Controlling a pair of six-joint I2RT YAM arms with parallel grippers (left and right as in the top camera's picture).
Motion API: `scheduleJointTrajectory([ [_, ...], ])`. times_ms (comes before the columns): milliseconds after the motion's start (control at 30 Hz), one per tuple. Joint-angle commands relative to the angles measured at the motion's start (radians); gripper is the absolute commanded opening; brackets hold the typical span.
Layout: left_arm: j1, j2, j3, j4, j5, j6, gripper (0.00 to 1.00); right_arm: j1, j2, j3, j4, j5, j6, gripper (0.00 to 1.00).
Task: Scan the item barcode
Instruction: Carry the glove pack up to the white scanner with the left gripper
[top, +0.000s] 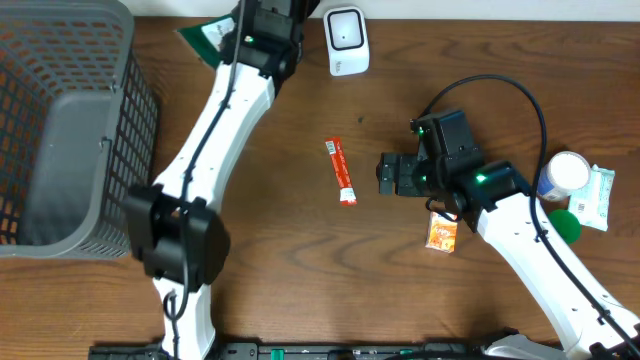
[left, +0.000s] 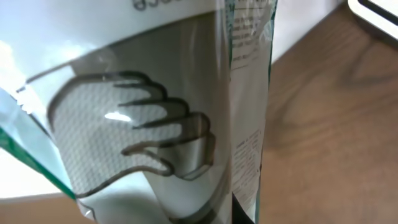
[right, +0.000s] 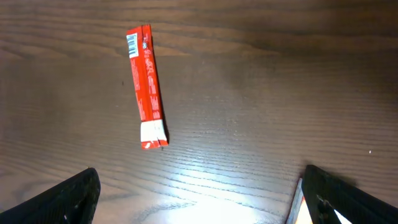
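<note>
The glove packet (left: 143, 137) fills left wrist view (overhead: green corner).

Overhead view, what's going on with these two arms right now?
The left gripper is shut on a green-and-white glove package at the far edge of the table, a little left of the white scanner. The right gripper is open and empty, hovering over the table beside a red stick packet lying flat. A grey basket stands on the left.
</note>
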Motion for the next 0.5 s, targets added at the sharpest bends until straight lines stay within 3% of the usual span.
scheduleJointTrajectory([
  [0, -0.005, 0.040, 0.024, 0.083, -0.023, 0.028, 0.07, -0.007, 0.000, 0.003, -0.002, 0.008, -0.007, 0.99],
  [467, -0.018, 0.173, 0.017, 0.342, -0.024, 0.043, 0.07, -0.007, 0.000, 0.003, -0.002, 0.008, -0.007, 0.99],
])
